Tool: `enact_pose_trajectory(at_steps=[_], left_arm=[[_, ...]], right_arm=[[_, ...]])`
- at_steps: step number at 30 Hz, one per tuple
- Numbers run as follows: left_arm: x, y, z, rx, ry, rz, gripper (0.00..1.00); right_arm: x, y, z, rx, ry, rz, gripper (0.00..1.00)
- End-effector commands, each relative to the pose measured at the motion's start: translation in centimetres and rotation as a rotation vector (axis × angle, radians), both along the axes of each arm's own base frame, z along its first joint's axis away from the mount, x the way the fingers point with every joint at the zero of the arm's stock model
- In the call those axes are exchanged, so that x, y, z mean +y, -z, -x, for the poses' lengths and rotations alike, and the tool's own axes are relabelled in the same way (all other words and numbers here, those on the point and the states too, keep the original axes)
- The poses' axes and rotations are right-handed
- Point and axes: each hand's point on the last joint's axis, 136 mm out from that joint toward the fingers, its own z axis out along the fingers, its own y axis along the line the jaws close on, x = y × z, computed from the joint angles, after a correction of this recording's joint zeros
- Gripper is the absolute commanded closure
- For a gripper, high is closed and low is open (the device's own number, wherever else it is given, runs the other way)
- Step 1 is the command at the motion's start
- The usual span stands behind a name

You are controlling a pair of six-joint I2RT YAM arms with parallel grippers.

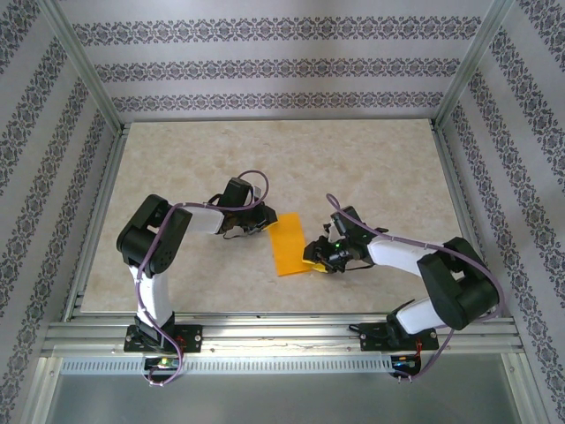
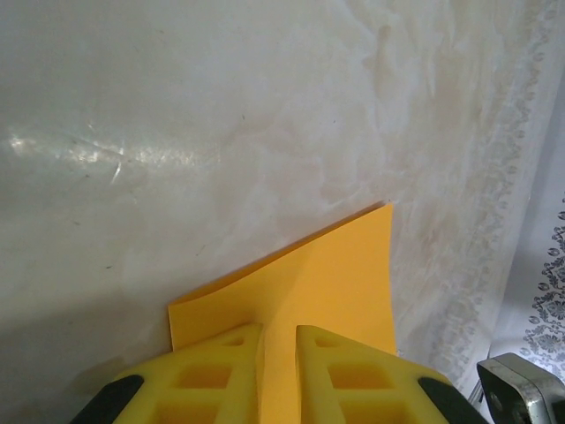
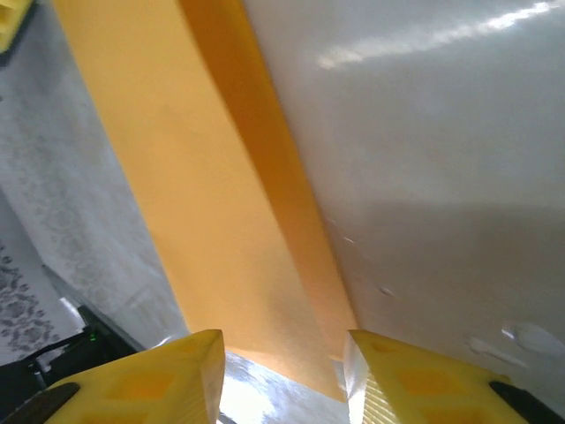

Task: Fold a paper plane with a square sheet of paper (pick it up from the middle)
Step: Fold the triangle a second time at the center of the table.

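The thin bright orange sheet of paper (image 1: 287,243) sits at the middle of the pale marbled counter (image 1: 371,177), between the two arms, and from above it reads as a slanted oblong rather than a square. The left tool (image 1: 263,225) is at its upper left edge. In the left wrist view, that tool (image 2: 279,331) has its yellow fingers (image 2: 221,367) partly open around the paper (image 2: 327,274), not yet pinching it, while the free end reaches out over the counter. The right tool (image 1: 316,258) is at the sheet's lower right corner. Its wrist view shows the tool (image 3: 282,340) with fingers spread and the paper (image 3: 203,194) running away ahead of them, a darker orange band along one long side.
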Motion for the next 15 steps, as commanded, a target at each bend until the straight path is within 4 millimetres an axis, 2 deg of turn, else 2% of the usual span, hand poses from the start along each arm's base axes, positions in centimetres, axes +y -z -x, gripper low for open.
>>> enact_pose_trajectory(at_steps=[1, 4, 9, 15], left_arm=[[0.8, 2.5, 1.2, 0.082, -0.002, -0.045, 0.81], [0.5, 2.2, 0.6, 0.071, 0.006, -0.047, 0.81], [0.3, 2.0, 0.2, 0.058, 0.015, -0.046, 0.81], [-0.6, 1.3, -0.8, 0.016, 0.033, -0.021, 0.81]], right_arm=[[2.1, -1.4, -1.9, -0.02, 0.044, -0.173, 0.58], [2.7, -1.8, -3.1, -0.044, 0.067, -0.24, 0.58], [2.7, -1.9, -4.3, -0.081, 0.057, -0.224, 0.58], [2.7, -1.9, -5.3, -0.089, 0.048, -0.224, 0.65]])
